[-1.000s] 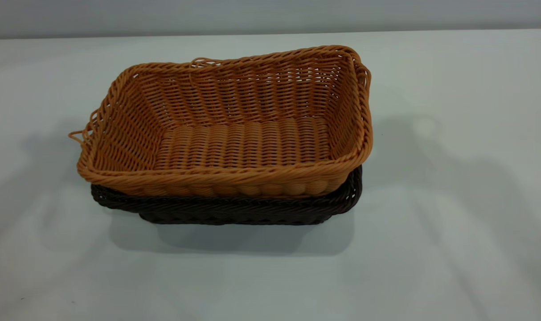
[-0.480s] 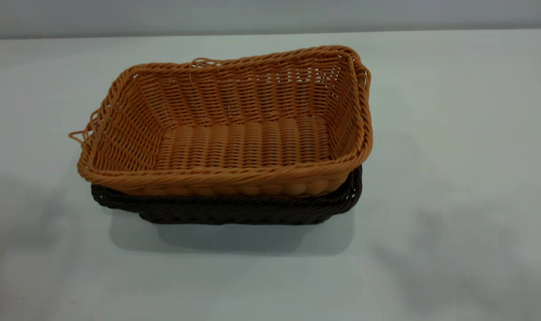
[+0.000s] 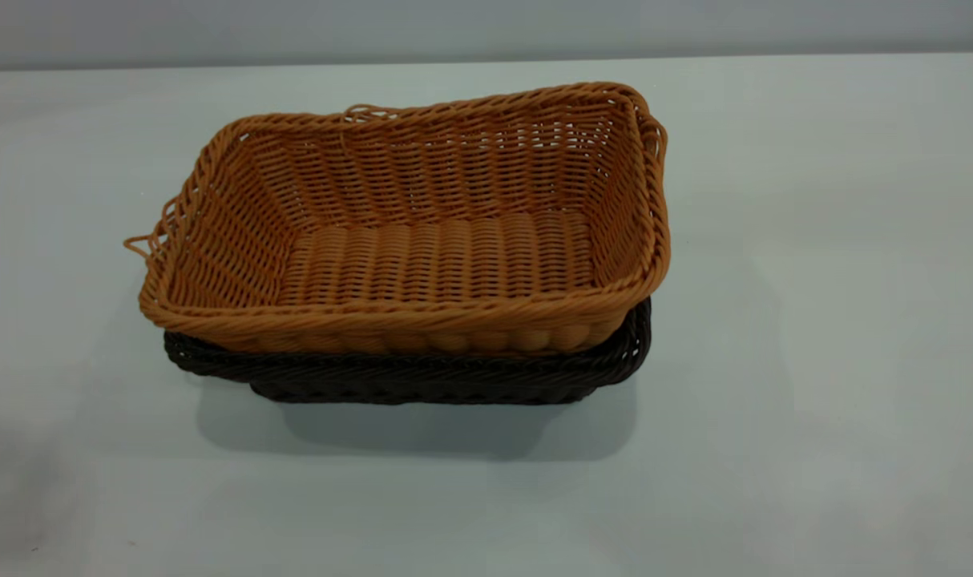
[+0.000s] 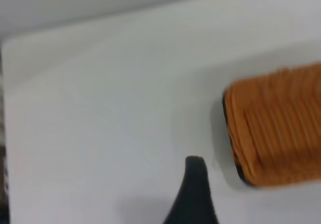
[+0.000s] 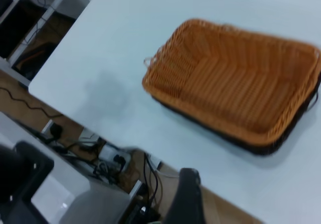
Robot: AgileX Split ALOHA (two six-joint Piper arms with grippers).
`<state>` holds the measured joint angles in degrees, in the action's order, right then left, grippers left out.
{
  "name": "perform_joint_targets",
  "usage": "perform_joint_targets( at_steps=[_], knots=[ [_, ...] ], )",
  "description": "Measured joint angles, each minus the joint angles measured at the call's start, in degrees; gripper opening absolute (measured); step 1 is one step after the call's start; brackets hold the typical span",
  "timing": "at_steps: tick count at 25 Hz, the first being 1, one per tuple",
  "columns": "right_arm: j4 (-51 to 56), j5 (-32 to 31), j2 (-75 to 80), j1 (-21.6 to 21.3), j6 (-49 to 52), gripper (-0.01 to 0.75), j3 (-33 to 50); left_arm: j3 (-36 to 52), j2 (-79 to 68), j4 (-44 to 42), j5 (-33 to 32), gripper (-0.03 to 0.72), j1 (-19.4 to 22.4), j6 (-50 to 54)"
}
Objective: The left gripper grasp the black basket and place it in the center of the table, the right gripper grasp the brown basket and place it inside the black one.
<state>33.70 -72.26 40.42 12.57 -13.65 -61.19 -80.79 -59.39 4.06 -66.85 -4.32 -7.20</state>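
Here we see the brown basket (image 3: 422, 240) nested inside the black basket (image 3: 422, 377) mid-table (image 3: 815, 361); both grippers are empty, but we cannot tell whether either is open or closed.

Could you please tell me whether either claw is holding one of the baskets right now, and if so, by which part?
Nothing is held. The brown basket sits nested in the black basket on the table, with both claws away from them.
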Motion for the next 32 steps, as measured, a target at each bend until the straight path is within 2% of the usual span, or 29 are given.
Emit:
perform_joint_targets(
  at_steps=[8, 14, 18, 23, 32],
  knots=[
    [-2.98, -0.27, -19.30, 0.00, 0.71, 0.583, 17.19, 22.56, 13.66, -0.06, 0.00, 0.575, 0.00, 2.09],
    [-12.18, -0.23, -27.82, 0.00, 0.58, 0.583, 24.08, 32.11, 24.88, 0.00, 0.00, 0.575, 0.00, 2.04],
    [-14.48, 2.30, -31.03, 0.00, -1.96, 0.583, 28.76, 37.05, 32.93, 0.03, 0.00, 0.575, 0.00, 1.17],
    [-14.89, 6.05, -34.35, 0.00, -5.14, 0.583, 32.46, 43.02, 42.88, 0.12, 0.00, 0.575, 0.00, 0.20],
    [-14.64, 6.38, -41.38, 0.00, -4.70, 0.582, 33.02, 50.00, 55.33, 2.19, 0.07, 0.575, 0.00, -1.11]
  ],
)
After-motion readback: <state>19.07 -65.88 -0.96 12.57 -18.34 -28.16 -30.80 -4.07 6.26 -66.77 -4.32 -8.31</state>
